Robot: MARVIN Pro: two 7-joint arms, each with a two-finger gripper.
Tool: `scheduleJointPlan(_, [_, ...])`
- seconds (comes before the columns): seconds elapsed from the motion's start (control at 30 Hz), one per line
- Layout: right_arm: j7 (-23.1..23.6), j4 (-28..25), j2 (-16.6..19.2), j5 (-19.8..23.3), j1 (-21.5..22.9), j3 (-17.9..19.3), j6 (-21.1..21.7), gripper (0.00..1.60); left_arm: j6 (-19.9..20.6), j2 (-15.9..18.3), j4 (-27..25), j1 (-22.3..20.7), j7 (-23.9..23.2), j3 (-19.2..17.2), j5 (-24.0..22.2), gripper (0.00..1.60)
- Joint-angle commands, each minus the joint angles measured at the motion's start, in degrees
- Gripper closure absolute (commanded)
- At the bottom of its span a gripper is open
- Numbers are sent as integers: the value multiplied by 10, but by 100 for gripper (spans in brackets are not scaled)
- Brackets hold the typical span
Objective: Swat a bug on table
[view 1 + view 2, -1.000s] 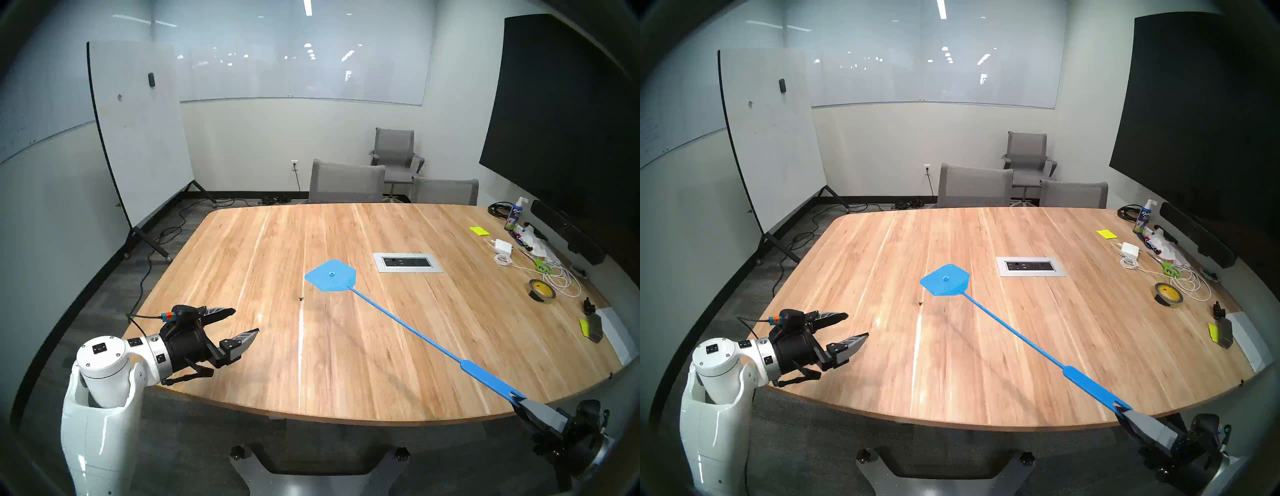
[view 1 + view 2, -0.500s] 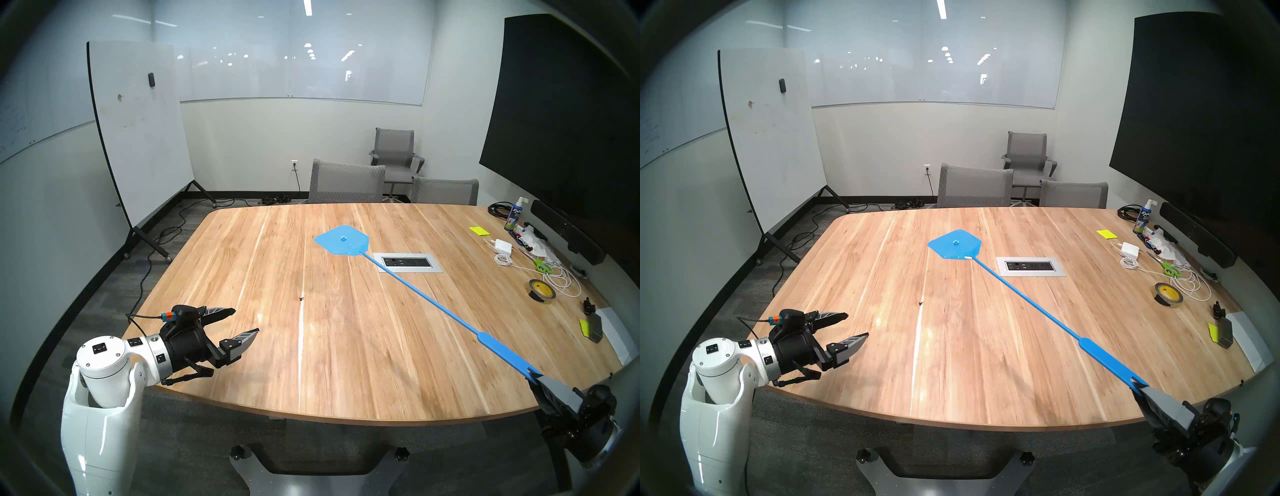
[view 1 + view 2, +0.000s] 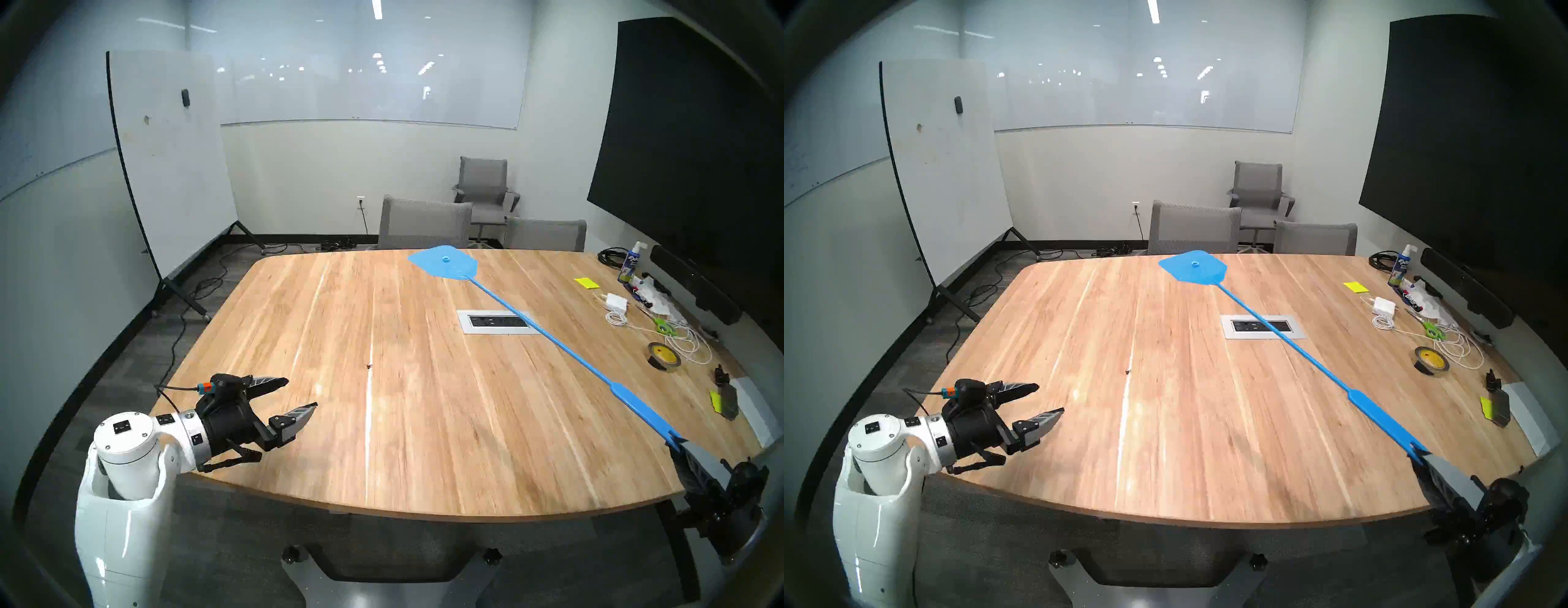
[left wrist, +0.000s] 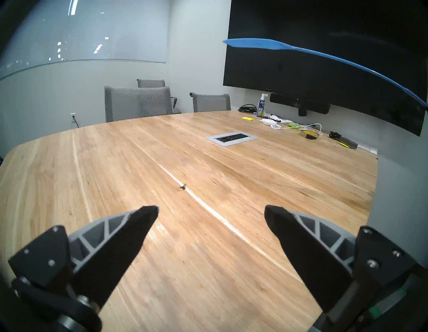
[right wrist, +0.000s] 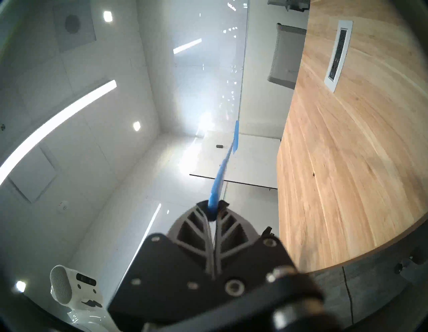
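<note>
Right gripper (image 3: 679, 446) clenched on blue fly swatter (image 3: 551, 339), raised above table (image 3: 424, 424); bug (image 3: 369, 365) below; left gripper (image 3: 302, 395) released.

Legible text: one item only. White spray bottle (image 3: 631, 262) with blue label, standing at the table's (image 3: 424, 424) far right corner, roughly 2 o'clock from the power-outlet panel (image 3: 499, 321); label reads "EXPO", partly legible. Marker pens (image 3: 642, 295) beside it: print too small to read.
</note>
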Motion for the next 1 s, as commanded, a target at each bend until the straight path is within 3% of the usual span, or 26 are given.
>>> scheduleJointPlan(0.0, [55,-19,0,-1,-21,-19,-1,160,1,1,-8,-1,-1,1,0,0])
scheduleJointPlan(0.1, [53,-26,0,-23,-34,-36,-1,160,1,0,-8,-1,-1,1,0,0])
scheduleJointPlan(0.23, [55,-38,1,-85,-67,-58,-1,160,1,0,-8,-1,-2,0,0,0])
scheduleJointPlan(0.3, [19,-39,17,-142,-73,-75,-1,160,0,0,-7,-1,-2,0,0,0])
scheduleJointPlan(0.33, [-24,-42,21,-173,-73,-76,-1,160,0,0,-7,-2,-2,0,0,0])
scheduleJointPlan(0.4, [-55,-28,29,-204,-73,-98,-7,160,0,0,-6,-2,-2,0,0,0])
scheduleJointPlan(0.67, [-107,14,55,-340,-56,-129,-69,160,-1,-1,-4,-3,-3,0,1,0])
scheduleJointPlan(0.73, [-104,9,55,-366,-58,-128,-90,160,0,-1,-5,-3,-3,0,1,0])
scheduleJointPlan(0.83, [-51,-7,50,-399,-67,-115,-121,160,0,-1,-6,-2,-3,0,1,0])
scheduleJointPlan(0.9, [-17,-25,48,-377,-73,-99,-146,160,0,-1,-6,-2,-3,0,1,0])
scheduleJointPlan(0.97, [-14,-44,45,-362,-73,-88,-156,160,0,-1,-6,-3,-4,0,1,0])
